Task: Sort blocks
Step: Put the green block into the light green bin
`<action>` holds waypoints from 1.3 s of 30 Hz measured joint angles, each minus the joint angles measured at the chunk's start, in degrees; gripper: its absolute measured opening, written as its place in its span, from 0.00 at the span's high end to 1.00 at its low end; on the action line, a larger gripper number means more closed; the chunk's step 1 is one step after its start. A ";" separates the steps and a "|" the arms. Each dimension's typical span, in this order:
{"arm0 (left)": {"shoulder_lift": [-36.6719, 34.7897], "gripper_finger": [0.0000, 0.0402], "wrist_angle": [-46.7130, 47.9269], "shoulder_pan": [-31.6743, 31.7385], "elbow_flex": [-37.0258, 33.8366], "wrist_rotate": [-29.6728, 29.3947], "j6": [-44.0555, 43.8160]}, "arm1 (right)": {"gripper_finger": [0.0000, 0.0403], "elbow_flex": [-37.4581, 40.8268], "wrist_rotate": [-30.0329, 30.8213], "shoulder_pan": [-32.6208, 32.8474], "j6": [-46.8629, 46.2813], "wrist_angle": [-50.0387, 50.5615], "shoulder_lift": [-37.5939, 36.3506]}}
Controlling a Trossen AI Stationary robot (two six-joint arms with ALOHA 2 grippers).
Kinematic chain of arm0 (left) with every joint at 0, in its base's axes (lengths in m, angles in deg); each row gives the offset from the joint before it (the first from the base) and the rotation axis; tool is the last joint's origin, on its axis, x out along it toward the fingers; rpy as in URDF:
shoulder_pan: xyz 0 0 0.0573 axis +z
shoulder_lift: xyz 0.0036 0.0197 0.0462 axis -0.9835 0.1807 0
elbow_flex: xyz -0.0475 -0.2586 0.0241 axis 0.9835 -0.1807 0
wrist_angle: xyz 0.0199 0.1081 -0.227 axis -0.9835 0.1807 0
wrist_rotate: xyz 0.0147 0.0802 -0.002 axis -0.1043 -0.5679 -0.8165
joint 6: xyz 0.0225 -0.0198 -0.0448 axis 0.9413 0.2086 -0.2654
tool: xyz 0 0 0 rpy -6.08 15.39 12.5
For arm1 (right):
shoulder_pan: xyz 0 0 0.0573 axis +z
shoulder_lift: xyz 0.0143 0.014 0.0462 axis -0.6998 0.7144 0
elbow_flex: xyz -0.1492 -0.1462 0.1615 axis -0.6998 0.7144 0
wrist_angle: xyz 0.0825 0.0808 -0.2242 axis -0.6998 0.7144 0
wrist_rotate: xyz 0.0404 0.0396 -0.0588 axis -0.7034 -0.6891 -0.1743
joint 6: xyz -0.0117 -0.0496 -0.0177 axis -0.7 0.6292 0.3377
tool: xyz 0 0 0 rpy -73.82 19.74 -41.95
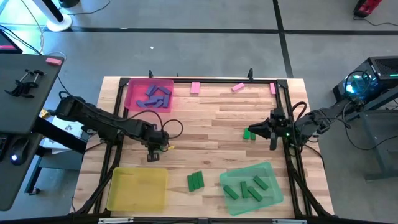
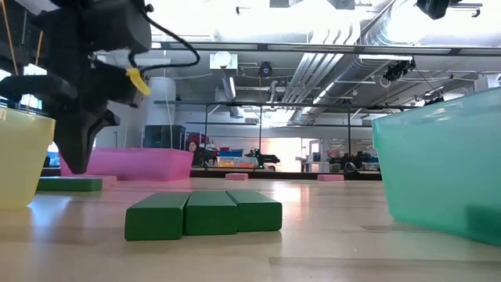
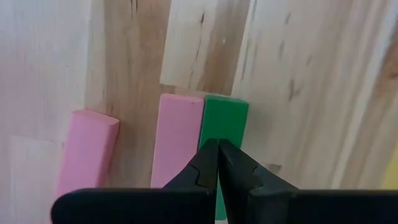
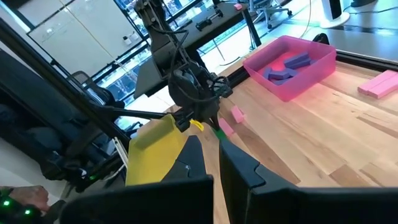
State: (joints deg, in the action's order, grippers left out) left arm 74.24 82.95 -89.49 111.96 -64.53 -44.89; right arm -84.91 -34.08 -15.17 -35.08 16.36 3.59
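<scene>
Over the desk [image 1: 205,134], seen from above:
Left pincer [image 1: 153,157]: low over the wood beside the yellow tray [image 1: 137,188], fingers pressed together, pinching nothing; its wrist view shows the tips [image 3: 217,155] over a green block [image 3: 225,121] lying against a pink block [image 3: 178,140], with another pink block [image 3: 87,149] just beside.
Right pincer [image 1: 251,131]: at the desk's right side, fingers pressed together, next to a green block [image 1: 249,134].
Purple-blue blocks [image 1: 154,96]: piled in the pink tray [image 1: 134,99].
Green blocks, sorted [image 1: 249,186]: inside the green tray [image 1: 231,174].
Green blocks, loose [image 1: 195,180]: three side by side, touching, between the yellow and green trays.
Pink blocks, loose [image 1: 195,88]: along the far edge.
</scene>
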 joint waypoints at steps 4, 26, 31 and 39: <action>3.81 1.00 -0.31 0.34 0.60 0.16 -0.07 | 1.00 0.00 0.00 0.00 0.15 0.36 0.00; 4.76 0.95 -8.49 -1.35 8.64 9.66 -6.21 | 1.00 0.00 -0.06 0.00 0.15 1.03 -0.01; 4.76 0.78 -6.18 -5.99 10.05 11.61 -7.40 | 1.00 0.00 -0.07 0.00 0.15 1.03 0.00; 5.36 0.49 -4.05 -8.93 10.04 -0.15 -10.04 | 1.00 0.00 -0.07 0.00 0.15 1.76 -0.02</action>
State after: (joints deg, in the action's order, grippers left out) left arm 79.60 78.91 -98.42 122.00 -64.68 -54.93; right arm -84.91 -34.15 -15.17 -34.93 18.12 3.57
